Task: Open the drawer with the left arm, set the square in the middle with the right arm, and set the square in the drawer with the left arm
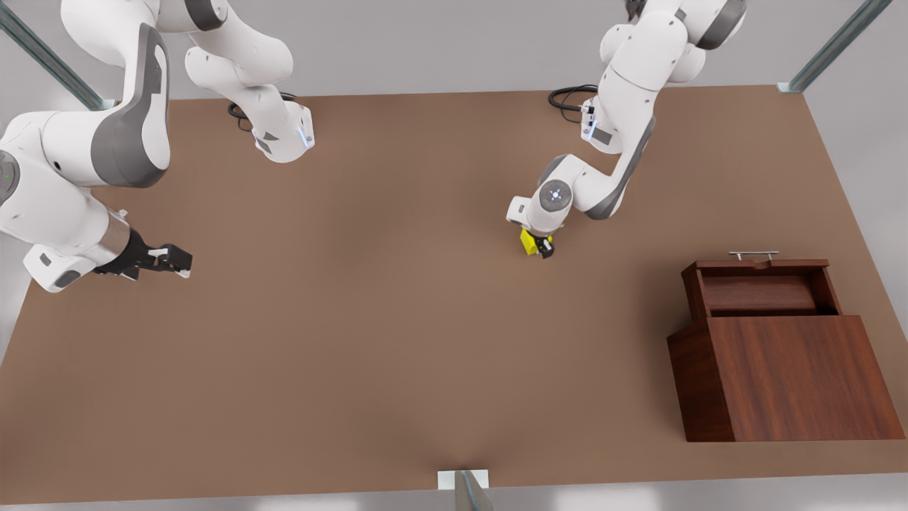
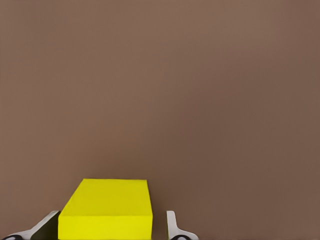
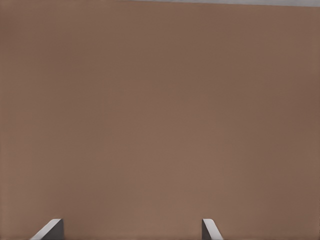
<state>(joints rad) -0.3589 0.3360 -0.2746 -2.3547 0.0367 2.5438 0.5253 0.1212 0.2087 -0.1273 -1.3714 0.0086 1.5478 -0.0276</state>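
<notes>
Yellow square sitting on tabletop mid-table, between left gripper fingers, contact unclear; drawer standing open; right gripper waiting spread wide, empty; advising firm squeeze, straight lift, clearing drawer wall

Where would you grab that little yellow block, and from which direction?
From straight above, pinching two opposite flat sides. The yellow block is a plain cube with flat parallel faces, sitting on the bare table, so only its top and sides are free. The left hand is already there, a finger on either side.
</notes>
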